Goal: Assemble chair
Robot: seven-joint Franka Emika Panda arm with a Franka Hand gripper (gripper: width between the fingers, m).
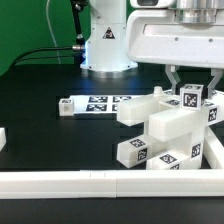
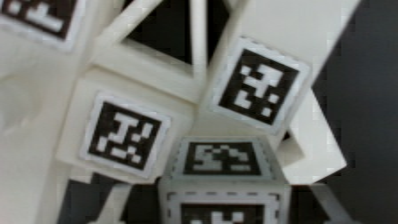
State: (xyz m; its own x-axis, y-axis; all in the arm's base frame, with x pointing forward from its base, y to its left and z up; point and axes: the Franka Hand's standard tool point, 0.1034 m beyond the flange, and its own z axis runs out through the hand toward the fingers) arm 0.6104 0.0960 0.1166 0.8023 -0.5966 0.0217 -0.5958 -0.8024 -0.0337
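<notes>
The chair [image 1: 160,128] stands partly built at the exterior view's right, a stack of chunky white slabs and blocks with black-and-white tags. On its top sits a small tagged block [image 1: 193,99]. My gripper [image 1: 193,88] comes straight down over that block, one finger against each side, shut on it. In the wrist view the block [image 2: 222,160] fills the space between the jaws. Past it are two tagged chair slabs [image 2: 128,132], one of them tilted [image 2: 263,82]. My fingertips barely show there.
The marker board [image 1: 98,104] lies flat to the left of the chair. A long plain white rail [image 1: 90,181] runs along the front. Another white piece [image 1: 2,139] pokes in at the exterior view's left edge. The robot's base [image 1: 105,45] stands behind.
</notes>
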